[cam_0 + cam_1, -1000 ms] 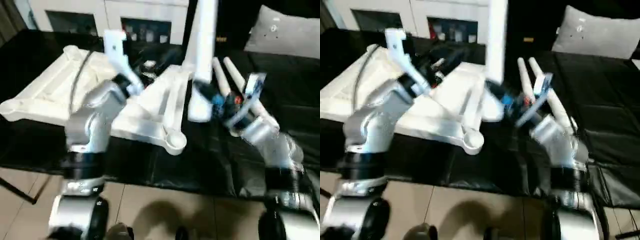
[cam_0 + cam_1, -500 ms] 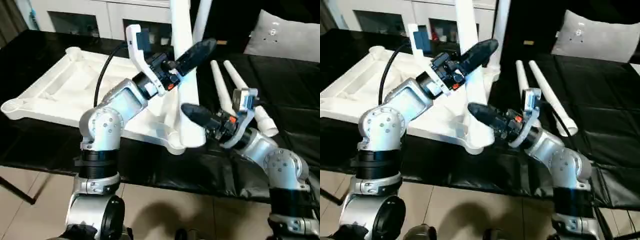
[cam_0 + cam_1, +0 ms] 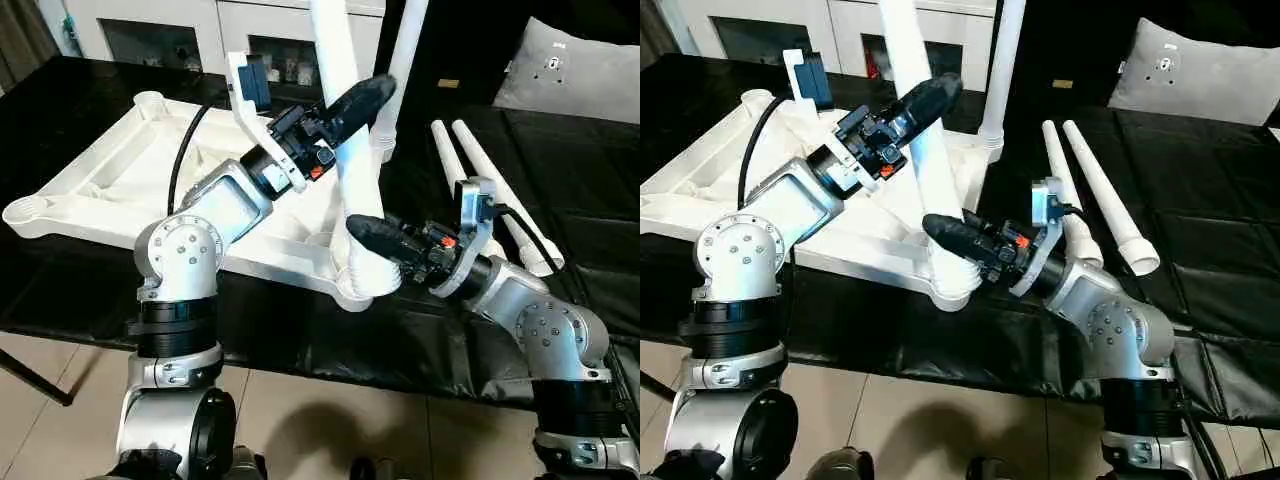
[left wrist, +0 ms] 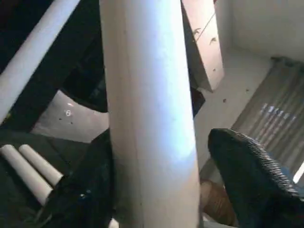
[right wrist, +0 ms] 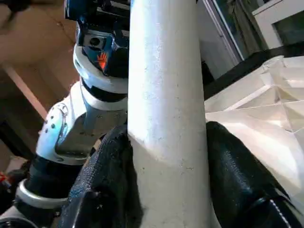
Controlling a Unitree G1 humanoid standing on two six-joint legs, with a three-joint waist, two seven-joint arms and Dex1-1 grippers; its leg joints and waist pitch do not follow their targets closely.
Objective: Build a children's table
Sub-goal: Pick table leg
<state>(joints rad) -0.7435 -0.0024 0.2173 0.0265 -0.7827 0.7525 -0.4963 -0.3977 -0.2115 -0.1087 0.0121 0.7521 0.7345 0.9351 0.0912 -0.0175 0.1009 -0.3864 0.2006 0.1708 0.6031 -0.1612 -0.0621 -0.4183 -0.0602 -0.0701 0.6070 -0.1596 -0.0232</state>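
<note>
**Tech A:** Lying upside down on the black table cover [image 3: 80, 290], the white table top [image 3: 120, 175] shows its ribbed underside. Where are the legs?

**Tech B:** One leg [image 3: 345, 150] stands, leaning a little, with its foot at the near corner socket [image 3: 362, 285]. A second leg [image 3: 1002, 60] stands upright in the far corner. Two loose legs [image 3: 1090, 195] lie side by side on the cover, to the right.

**Tech A:** Gripper status?

**Tech B:** The right gripper [image 3: 372, 232] clamps the leaning leg low down, both pads on the tube. The left gripper [image 3: 358, 100] brackets the same leg higher up; one finger [image 4: 251, 175] stands clear of the tube, so the jaws are parted and not clamped.
</note>
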